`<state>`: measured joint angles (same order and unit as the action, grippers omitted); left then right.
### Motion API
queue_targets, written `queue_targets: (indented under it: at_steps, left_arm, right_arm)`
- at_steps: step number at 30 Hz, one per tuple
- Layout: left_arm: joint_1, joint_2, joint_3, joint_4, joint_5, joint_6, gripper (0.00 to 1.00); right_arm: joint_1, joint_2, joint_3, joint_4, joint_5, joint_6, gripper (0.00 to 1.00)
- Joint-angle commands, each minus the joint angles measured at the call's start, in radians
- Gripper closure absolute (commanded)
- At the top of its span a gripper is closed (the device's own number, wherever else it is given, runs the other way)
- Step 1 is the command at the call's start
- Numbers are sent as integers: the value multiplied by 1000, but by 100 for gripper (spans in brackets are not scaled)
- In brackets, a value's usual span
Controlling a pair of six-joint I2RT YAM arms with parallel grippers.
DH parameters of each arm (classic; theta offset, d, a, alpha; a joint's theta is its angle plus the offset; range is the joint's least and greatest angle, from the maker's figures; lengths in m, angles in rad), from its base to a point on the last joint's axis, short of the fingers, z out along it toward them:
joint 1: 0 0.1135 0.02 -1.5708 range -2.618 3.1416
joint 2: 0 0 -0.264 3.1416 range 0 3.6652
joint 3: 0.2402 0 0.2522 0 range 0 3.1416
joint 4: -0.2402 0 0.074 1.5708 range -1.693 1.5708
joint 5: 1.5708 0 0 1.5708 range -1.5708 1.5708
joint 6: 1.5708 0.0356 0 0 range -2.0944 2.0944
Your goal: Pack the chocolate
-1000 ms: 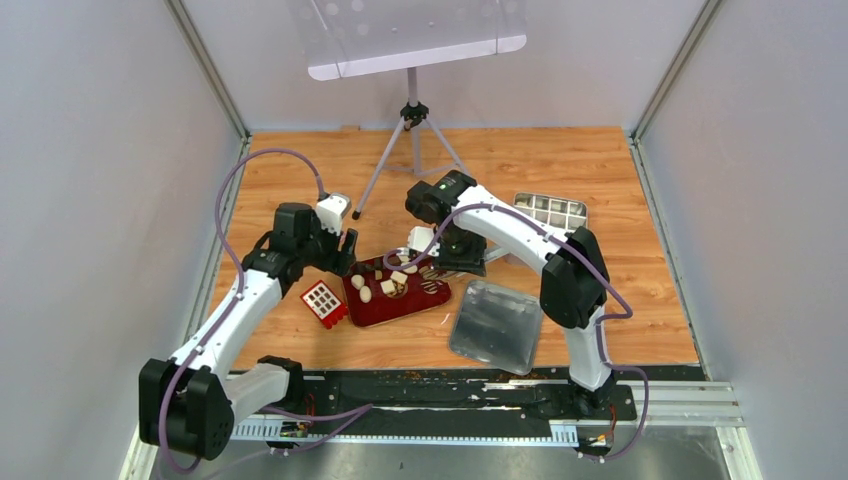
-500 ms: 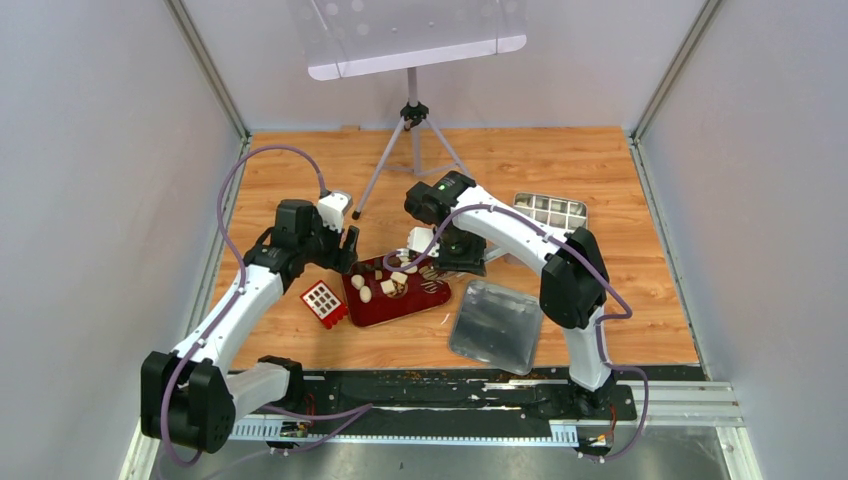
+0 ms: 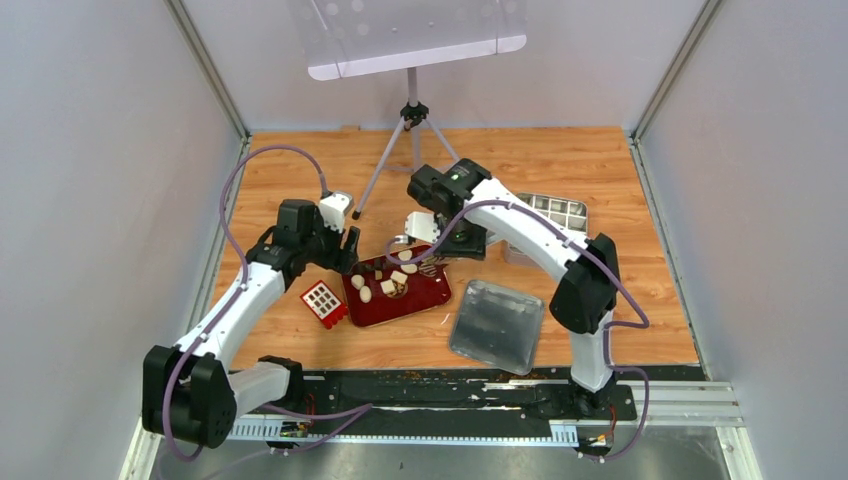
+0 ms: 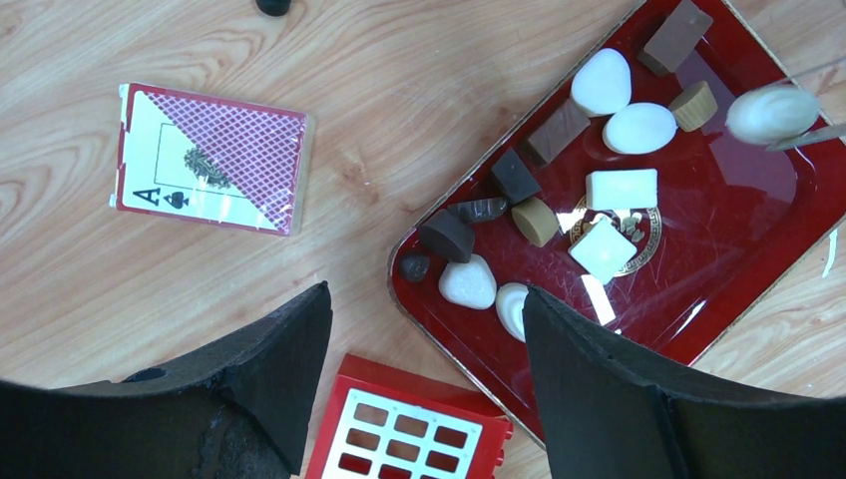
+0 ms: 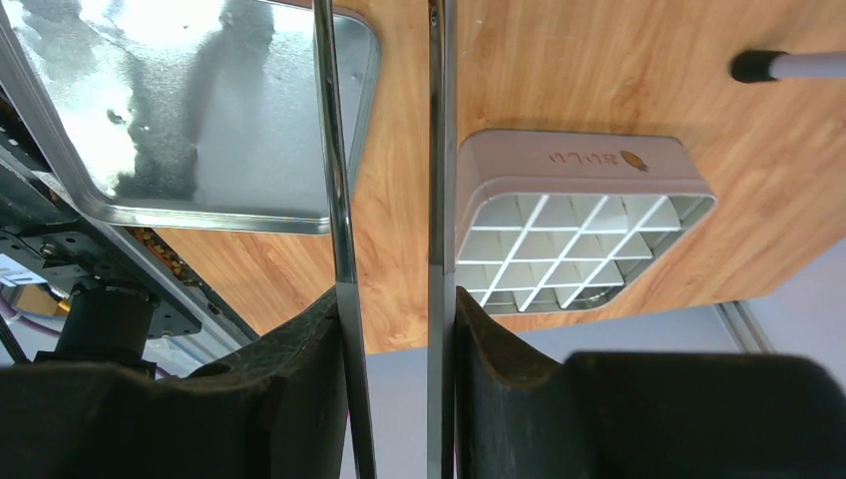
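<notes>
Cream-white and dark brown chocolates (image 4: 639, 128) lie on a glossy red tray (image 4: 738, 220) mid-table. The left gripper (image 4: 424, 299) hovers wide open and empty at the tray's left edge. The right gripper (image 5: 394, 329) clamps thin metal tongs (image 5: 337, 200), which pinch one cream oval candy (image 4: 773, 112).

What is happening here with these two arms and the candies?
The right gripper is shut on metal tongs, which pinch one cream-white chocolate over the red tray. The other chocolates, white and brown, lie in that tray. The left gripper hangs open above the tray's left edge, holding nothing. No chocolate shows in the grey compartment box.
</notes>
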<state>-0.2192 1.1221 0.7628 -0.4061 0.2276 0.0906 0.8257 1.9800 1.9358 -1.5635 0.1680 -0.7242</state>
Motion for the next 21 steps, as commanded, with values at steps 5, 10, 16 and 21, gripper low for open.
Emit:
queue_targets:
  at_steps: [5,10,16,21]
  left_arm:
    - [7,32,66,48,16,-15,22]
    - [7,35,65,50,22,-20,22]
    - [7,42,68,54,27,-24,22]
    - [7,48,73,53,30,-25,22]
  right_arm:
    - [-171,-99,114,-42,12,-12,93]
    - [-344,-71,203,-42,31,-34,93]
    - [-539,-43,232,-30,7,-57,93]
    - [-643,-35,197,-6,33,-91,92]
